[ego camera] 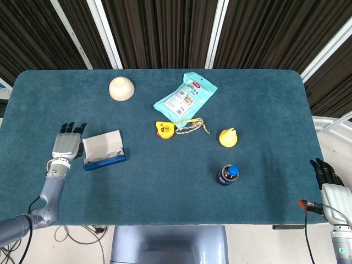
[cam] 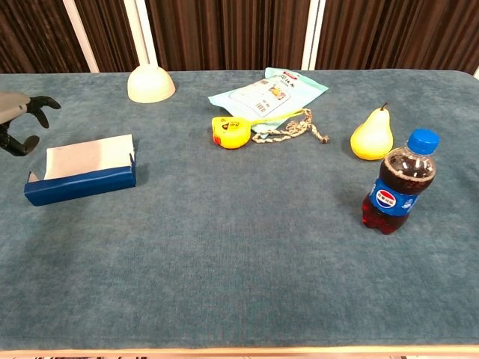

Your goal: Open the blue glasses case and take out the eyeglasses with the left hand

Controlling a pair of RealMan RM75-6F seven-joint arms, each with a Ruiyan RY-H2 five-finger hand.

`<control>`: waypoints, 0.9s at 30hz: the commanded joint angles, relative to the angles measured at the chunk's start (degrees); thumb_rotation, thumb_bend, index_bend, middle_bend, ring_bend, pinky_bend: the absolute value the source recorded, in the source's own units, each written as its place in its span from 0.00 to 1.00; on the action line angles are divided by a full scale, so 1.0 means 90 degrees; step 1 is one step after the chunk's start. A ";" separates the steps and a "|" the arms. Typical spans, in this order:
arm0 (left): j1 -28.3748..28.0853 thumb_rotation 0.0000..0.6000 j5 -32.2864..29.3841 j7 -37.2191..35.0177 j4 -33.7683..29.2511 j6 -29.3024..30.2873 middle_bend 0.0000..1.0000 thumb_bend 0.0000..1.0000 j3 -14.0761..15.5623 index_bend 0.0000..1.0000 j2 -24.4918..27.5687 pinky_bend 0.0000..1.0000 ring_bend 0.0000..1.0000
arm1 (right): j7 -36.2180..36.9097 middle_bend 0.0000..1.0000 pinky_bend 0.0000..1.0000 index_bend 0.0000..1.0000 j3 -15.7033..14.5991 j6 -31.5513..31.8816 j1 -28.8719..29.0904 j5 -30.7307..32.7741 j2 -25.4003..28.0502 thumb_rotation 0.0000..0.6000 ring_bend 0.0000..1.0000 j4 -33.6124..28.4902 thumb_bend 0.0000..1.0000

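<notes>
The blue glasses case lies open, eyeglasses inside, just right of the empty left hand, fingers apart, not touching.

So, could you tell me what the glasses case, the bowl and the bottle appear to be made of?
Glasses case: probably a rigid shell with a smooth blue covering and a pale, matte lining inside the open lid.
Bowl: cream, lying upside down, smooth with a faint sheen; ceramic or plastic, I cannot tell which.
Bottle: clear glossy plastic, dark drink showing through, blue cap.
</notes>
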 commanded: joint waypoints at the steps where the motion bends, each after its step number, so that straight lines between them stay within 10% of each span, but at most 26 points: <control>1: 0.0176 1.00 0.0291 -0.0312 -0.0594 0.0135 0.21 0.52 -0.0001 0.06 0.0424 0.06 0.01 | 0.0009 0.00 0.21 0.00 0.0004 0.0007 0.0000 -0.0006 -0.0001 1.00 0.00 0.0005 0.17; 6: 0.0502 1.00 0.0960 -0.0692 -0.1610 0.0387 0.23 0.47 0.0228 0.06 0.1168 0.15 0.05 | 0.0017 0.00 0.21 0.00 0.0003 0.0025 -0.0004 -0.0026 -0.0007 1.00 0.00 0.0014 0.17; 11: 0.0716 1.00 0.1581 -0.0624 -0.2092 0.0562 0.64 0.42 0.0591 0.06 0.1672 0.70 0.57 | 0.0008 0.00 0.21 0.00 0.0004 0.0047 -0.0007 -0.0044 -0.0022 1.00 0.00 0.0025 0.17; 14: 0.0751 1.00 0.1610 -0.0511 -0.2361 0.0390 0.82 0.41 0.0774 0.10 0.1913 0.85 0.73 | -0.0004 0.00 0.21 0.00 -0.0001 0.0058 -0.0009 -0.0061 -0.0029 1.00 0.00 0.0027 0.17; 27: 0.0545 1.00 0.1078 0.0244 -0.2577 -0.0230 0.97 0.39 0.1084 0.19 0.1893 0.97 0.88 | 0.0016 0.00 0.21 0.00 0.0005 0.0056 -0.0013 -0.0049 -0.0018 1.00 0.00 0.0020 0.17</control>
